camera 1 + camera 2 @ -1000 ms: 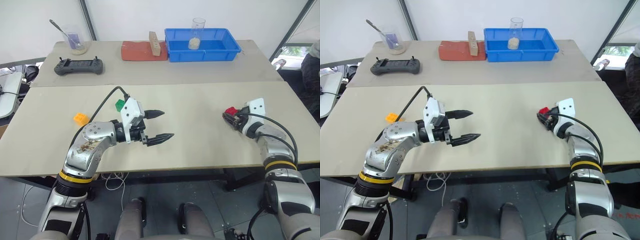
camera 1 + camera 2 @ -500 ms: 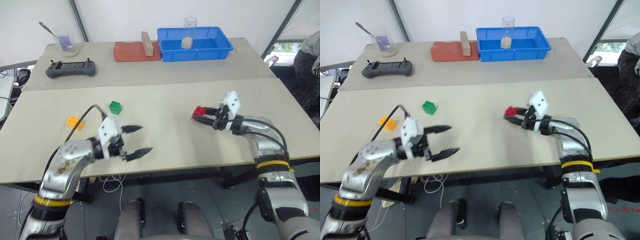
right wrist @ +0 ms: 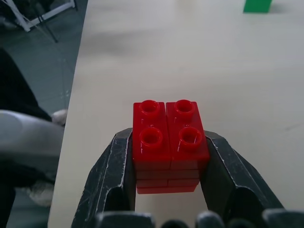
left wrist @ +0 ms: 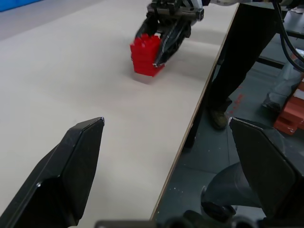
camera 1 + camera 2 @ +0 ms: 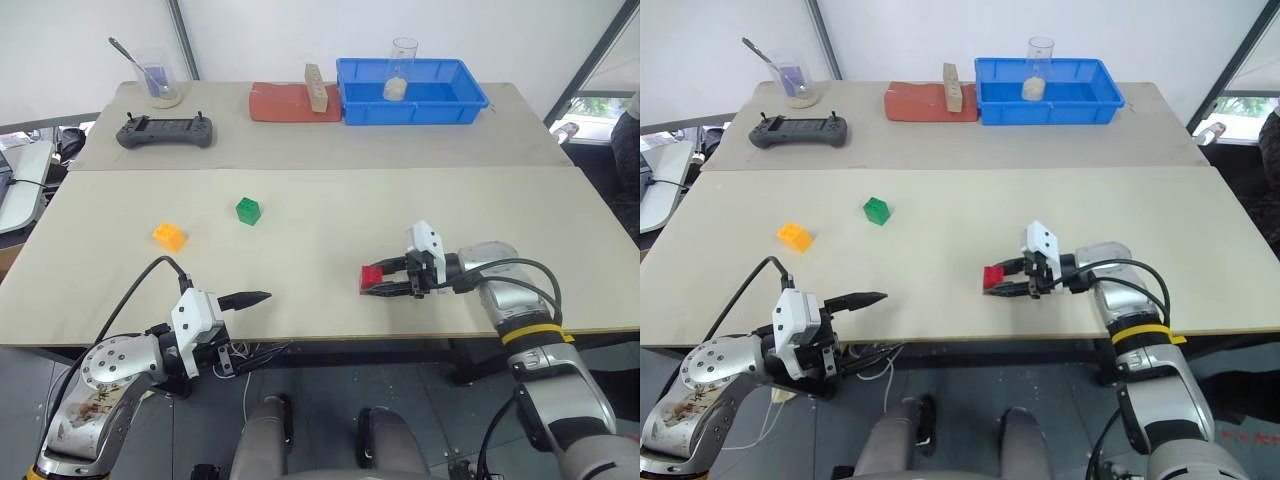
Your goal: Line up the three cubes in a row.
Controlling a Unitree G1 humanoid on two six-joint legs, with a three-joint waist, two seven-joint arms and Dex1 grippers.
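A pale tabletop (image 5: pixel 320 215) seen from above holds three small studded toy cubes. The green cube (image 5: pixel 248 210) sits left of centre, studs up, turned so one corner faces the near edge. The orange-yellow cube (image 5: pixel 168 236) lies near it, further left and slightly nearer the robot, also studs up and turned at an angle to the table edge. The red cube (image 5: pixel 372 278) is well apart from both, right of centre and close to the near edge, clamped between the two black fingers of the right gripper (image 5: pixel 385 281), which reaches in from the right and points leftward, roughly level. In the right wrist view the red cube shows four studs facing up, its flat sides pressed by the fingers (image 3: pixel 111 175); whether it touches the table cannot be told. The left gripper (image 5: pixel 240 320) hangs at the table's near edge, lower left, jaws spread wide and holding nothing, its fingers pointing right toward the red cube.
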